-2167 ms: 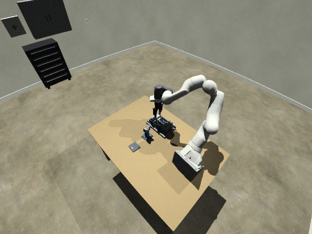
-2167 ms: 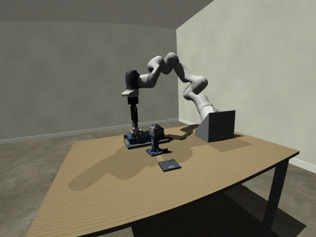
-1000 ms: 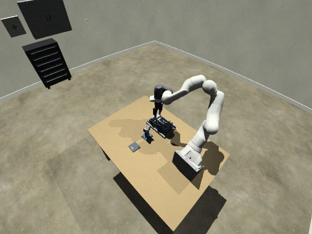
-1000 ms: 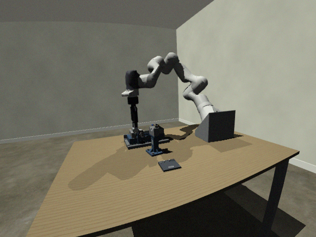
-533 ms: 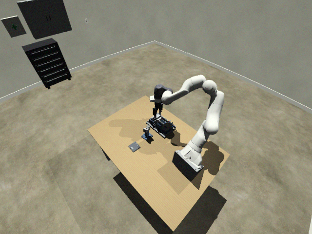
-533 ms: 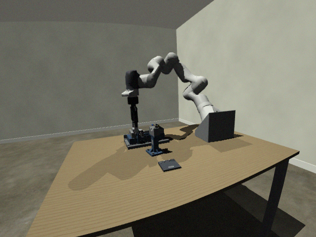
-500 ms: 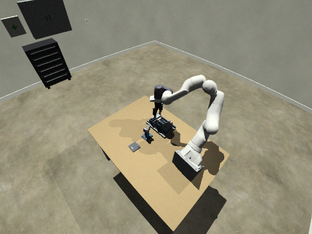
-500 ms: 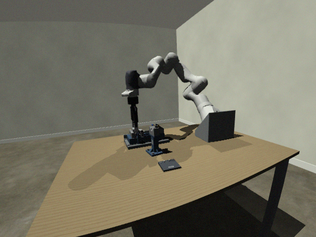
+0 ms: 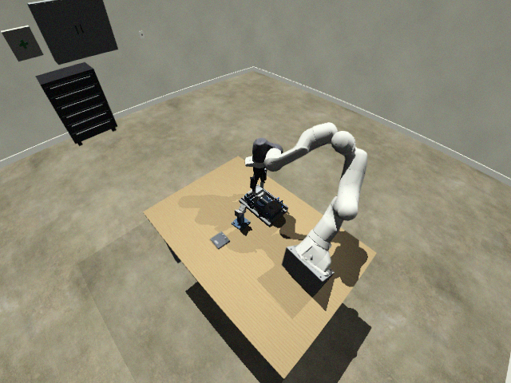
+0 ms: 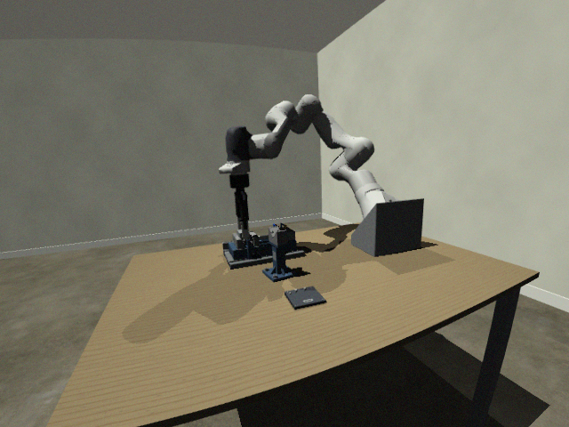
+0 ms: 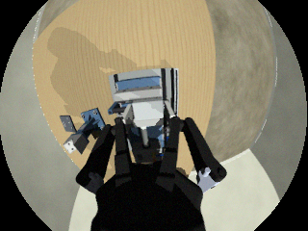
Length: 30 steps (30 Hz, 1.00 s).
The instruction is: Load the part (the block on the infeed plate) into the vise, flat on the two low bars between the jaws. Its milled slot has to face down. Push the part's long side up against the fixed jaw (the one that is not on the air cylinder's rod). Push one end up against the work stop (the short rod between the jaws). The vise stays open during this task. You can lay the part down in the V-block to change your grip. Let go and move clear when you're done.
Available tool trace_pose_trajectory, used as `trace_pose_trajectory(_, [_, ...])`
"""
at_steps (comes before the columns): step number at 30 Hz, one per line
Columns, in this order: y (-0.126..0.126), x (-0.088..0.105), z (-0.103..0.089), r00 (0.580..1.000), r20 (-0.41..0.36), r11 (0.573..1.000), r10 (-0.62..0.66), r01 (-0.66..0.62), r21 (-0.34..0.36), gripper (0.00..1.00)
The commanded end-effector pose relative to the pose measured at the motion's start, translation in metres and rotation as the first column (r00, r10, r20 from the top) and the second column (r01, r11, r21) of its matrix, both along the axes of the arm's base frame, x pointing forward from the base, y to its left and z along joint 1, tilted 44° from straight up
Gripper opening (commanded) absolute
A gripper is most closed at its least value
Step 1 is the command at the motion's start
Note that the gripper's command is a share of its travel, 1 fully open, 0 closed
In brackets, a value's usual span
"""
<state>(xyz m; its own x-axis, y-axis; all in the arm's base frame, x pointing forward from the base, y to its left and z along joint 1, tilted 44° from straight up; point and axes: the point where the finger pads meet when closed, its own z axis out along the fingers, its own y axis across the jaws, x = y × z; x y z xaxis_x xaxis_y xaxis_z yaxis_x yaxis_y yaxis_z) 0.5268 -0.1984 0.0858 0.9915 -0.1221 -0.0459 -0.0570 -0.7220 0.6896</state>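
The part, a light grey block (image 11: 147, 112), lies in the vise (image 9: 270, 223) (image 10: 250, 262) (image 11: 138, 73), between its jaws. In the wrist view its long side runs along the jaw bar (image 11: 137, 93) away from the cylinder rod (image 11: 145, 137); whether it touches that jaw is too small to tell. My gripper (image 9: 258, 187) (image 10: 243, 232) (image 11: 148, 108) points straight down, part open, with a fingertip beyond each end of the block and narrow gaps beside it. The block's underside and slot, the low bars and the contact at the work stop are hidden.
The V-block stand (image 9: 239, 213) (image 10: 281, 236) (image 11: 77, 142), a grey head on a blue foot, stands close beside the vise. The flat infeed plate (image 9: 219, 239) (image 10: 305, 298) (image 11: 67, 123) lies beyond it with no block on it. The arm's base stands at the other side of the table.
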Motion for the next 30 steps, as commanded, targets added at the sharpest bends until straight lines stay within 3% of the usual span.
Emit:
trace_pose_trajectory(1, [-0.0007, 0.0011, 0.0001, 1.0, 0.002, 1.0, 0.001, -0.001, 0.001, 0.47])
trace_pose_trajectory(30, [0.0052, 0.0021, 0.0063, 1.0, 0.002, 1.0, 0.001, -0.001, 0.001, 0.47])
